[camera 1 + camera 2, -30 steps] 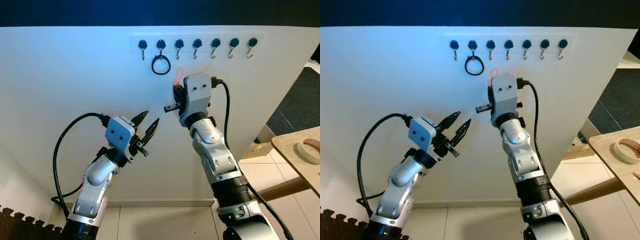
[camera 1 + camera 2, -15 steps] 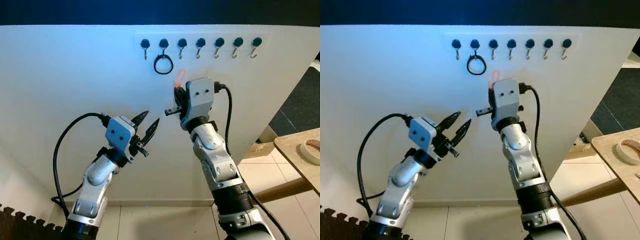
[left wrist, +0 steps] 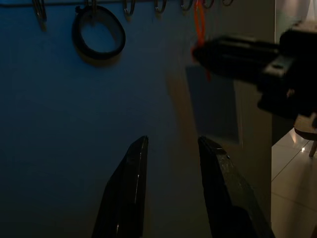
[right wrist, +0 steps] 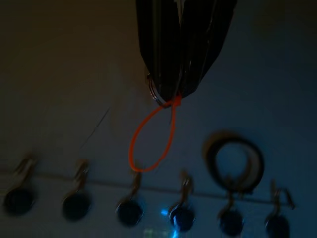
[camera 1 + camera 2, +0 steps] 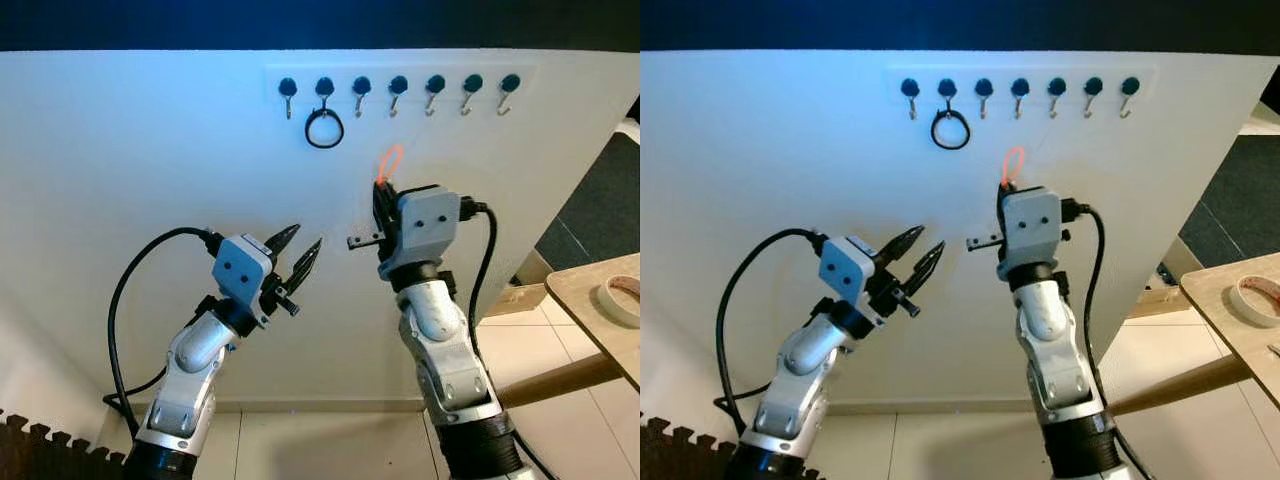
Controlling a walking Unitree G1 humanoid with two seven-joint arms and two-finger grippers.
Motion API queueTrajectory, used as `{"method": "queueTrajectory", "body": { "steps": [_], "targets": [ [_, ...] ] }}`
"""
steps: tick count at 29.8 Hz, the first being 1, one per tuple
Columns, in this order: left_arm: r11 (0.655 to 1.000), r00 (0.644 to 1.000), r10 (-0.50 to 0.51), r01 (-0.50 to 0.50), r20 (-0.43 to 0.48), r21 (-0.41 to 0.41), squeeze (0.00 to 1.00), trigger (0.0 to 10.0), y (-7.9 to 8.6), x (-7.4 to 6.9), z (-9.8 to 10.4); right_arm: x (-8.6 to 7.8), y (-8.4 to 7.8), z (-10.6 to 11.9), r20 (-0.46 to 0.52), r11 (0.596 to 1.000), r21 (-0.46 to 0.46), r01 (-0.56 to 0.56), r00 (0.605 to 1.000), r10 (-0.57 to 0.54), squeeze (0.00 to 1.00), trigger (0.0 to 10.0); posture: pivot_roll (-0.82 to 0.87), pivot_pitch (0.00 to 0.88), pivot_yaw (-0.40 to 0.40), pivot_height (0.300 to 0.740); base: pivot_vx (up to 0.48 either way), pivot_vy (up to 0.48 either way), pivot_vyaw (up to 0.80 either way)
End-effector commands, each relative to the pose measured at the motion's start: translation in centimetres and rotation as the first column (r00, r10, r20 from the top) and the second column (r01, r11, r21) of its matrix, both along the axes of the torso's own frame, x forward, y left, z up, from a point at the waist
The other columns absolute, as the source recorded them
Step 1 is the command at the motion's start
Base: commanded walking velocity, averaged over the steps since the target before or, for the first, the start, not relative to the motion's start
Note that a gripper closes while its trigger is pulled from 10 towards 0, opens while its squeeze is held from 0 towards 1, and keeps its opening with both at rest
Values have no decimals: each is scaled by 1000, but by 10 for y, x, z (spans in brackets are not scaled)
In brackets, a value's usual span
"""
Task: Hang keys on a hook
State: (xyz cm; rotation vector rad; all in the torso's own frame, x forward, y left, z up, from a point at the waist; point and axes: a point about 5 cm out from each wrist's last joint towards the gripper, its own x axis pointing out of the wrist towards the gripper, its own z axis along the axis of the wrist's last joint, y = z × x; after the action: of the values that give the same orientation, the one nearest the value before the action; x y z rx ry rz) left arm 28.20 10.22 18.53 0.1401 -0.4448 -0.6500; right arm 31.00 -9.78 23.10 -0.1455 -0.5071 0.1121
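A row of several dark-knobbed hooks [image 5: 398,92] runs along the top of the white wall panel [image 5: 150,160]. A black ring [image 5: 325,129] hangs from the second hook from the left. My right gripper [image 5: 381,192] is raised toward the wall, shut on a key ring [image 4: 157,94] with an orange loop [image 5: 388,163]. The loop stands up a short way below the hooks, near the fourth one. The keys themselves are hidden between the fingers [image 4: 178,44]. My left gripper [image 5: 297,250] is lower and to the left, open and holding nothing.
A wooden table [image 5: 590,300] with a roll of tape [image 5: 622,299] stands at the right. A cardboard box [image 5: 512,299] sits on the tiled floor behind my right arm. A dark foam mat [image 5: 40,445] lies at the bottom left.
My right gripper has moved right and slightly down along the wall, carrying the orange loop with it. The left arm has stayed where it was.
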Motion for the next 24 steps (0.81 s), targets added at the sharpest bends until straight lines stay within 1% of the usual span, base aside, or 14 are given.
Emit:
{"method": "queueTrajectory", "body": {
  "steps": [1,2,4,5,10,12,13,17,20,24],
  "targets": [
    [1000,1000,-12,12,-9,8,0,10000,0,-1,-3,0,-2,5,17,999,-18,30,999,-30,0,0,29,92,8,740,0,0,0],
    [1000,1000,-13,13,-8,8,0,10000,-1,0,-2,5,-1,9,3,995,-78,58,998,-58,0,0,29,91,7,740,0,0,0],
    [1000,1000,-13,13,-7,7,0,10000,-1,0,-2,8,0,14,5,988,-133,72,997,-72,0,0,30,91,4,740,0,0,0],
    [1000,1000,-13,13,-7,7,0,10000,-1,0,-2,8,0,14,5,988,-133,72,997,-72,0,0,30,91,4,740,0,0,0],
    [1000,1000,-14,14,-9,8,0,10000,-1,0,-2,15,3,25,25,970,-225,95,995,-92,0,0,30,92,2,740,0,0,0],
    [1000,1000,-14,14,-9,8,0,10000,-1,0,-2,15,3,25,25,970,-225,95,995,-92,0,0,30,92,2,740,0,0,0],
    [1000,1000,-16,16,-10,9,0,10000,-1,0,-2,19,5,30,28,963,-250,105,995,-101,0,0,29,89,1,740,0,0,0],
    [1000,1000,-19,19,-10,10,0,10000,-2,0,-3,23,7,33,21,955,-273,114,993,-112,0,0,29,87,0,740,0,0,0],
    [1000,1000,-24,24,-12,11,0,10000,-2,0,-3,29,7,35,-15,944,-303,128,990,-139,0,0,29,84,-2,740,0,0,0],
    [1000,1000,-27,28,-14,12,0,10000,-3,-1,-3,33,7,36,-52,942,-309,131,987,-154,0,0,28,82,-4,740,0,0,0]
  ]
}}
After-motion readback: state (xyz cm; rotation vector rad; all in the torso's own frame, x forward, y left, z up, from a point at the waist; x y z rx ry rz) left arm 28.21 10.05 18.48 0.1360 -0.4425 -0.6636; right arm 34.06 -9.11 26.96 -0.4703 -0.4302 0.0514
